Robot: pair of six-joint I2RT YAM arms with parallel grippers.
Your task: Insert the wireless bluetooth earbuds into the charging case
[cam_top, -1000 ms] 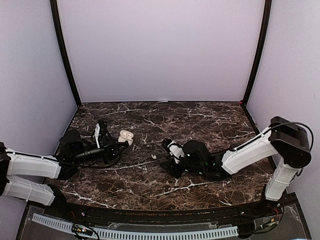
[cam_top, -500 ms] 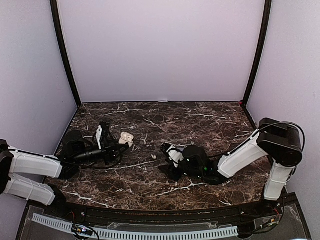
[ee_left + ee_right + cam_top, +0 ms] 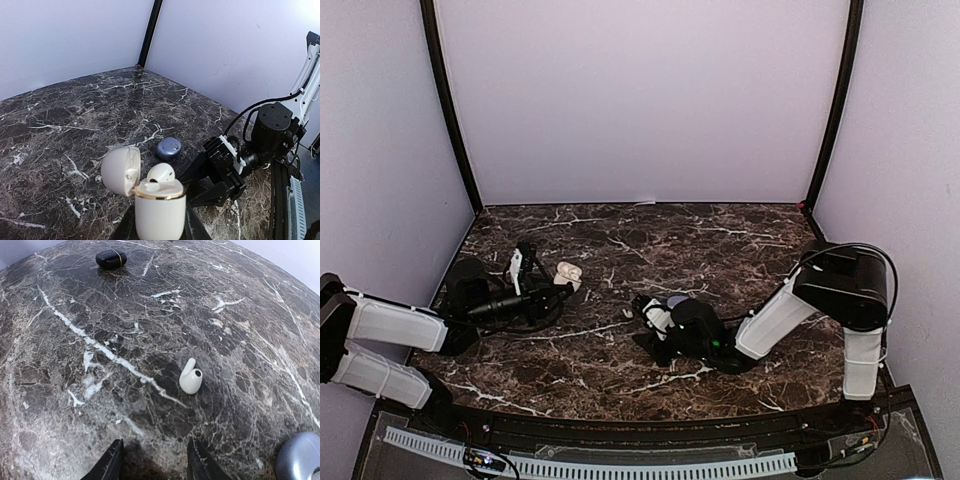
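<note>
The white earbud [image 3: 191,377] lies loose beyond the right gripper [image 3: 155,465], parted and empty; an off-centre pinch could flick it away from the charging case [image 3: 159,212] the left gripper [image 3: 553,293] clamps.

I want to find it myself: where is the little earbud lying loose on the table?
On the dark marble table, look just ahead of the open right gripper. A tiny white earbud with a short stem lies there. The rounded blue-grey case beside it is bigger and has no stem.
</note>
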